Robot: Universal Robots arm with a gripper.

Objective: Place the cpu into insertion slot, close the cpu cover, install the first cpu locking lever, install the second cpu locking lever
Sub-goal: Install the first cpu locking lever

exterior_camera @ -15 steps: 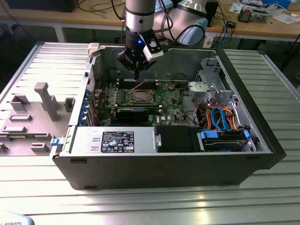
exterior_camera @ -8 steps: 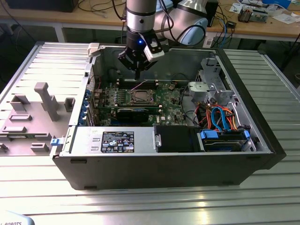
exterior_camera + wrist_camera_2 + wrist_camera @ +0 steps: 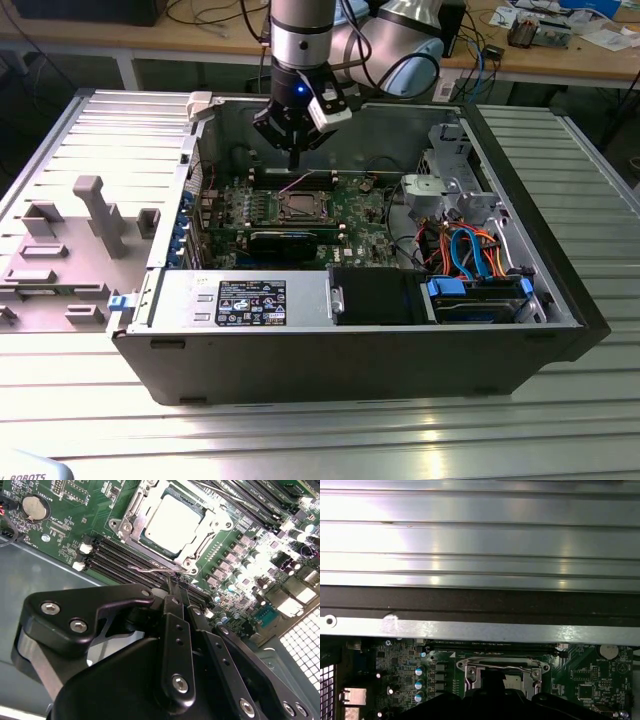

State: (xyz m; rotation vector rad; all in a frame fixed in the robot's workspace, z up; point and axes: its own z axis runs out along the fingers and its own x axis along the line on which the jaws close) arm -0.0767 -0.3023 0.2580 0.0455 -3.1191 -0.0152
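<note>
Already the cpu (image 3: 174,521) sits flat in the slot (image 3: 131,540), its silver-grey top showing through the window of the cover (image 3: 200,542), which lies down over it. In the exterior view the socket (image 3: 299,208) is mid-board inside the open case (image 3: 520,250), which rests on the ribbed metal counter (image 3: 320,440).

The pincer (image 3: 293,150) hangs above the board's far edge, just behind the socket. In the second wrist view its fingers (image 3: 176,615) stand together, tips meeting with nothing between them, pointing down near a thin wire lever (image 3: 150,570) that runs along the socket's near edge. In the first wrist view a lever (image 3: 500,667) crosses the cover's top side. Whether either lever is hooked under its catch I cannot tell.

By the look of it, the cpu itself needs no more handling; it is light, rigid and fragile on its underside, best left alone. The cover is thin stamped metal, stiff but easily bent if pressed off-centre. The levers are springy steel wire, slim and slick, likely to slip off a finger's flat side. A push near the bent free end, where the wire offers a handle, looks the surest hold, with the force kept away from the memory slots (image 3: 115,555) and small capacitors (image 3: 235,560) beside it.
</note>
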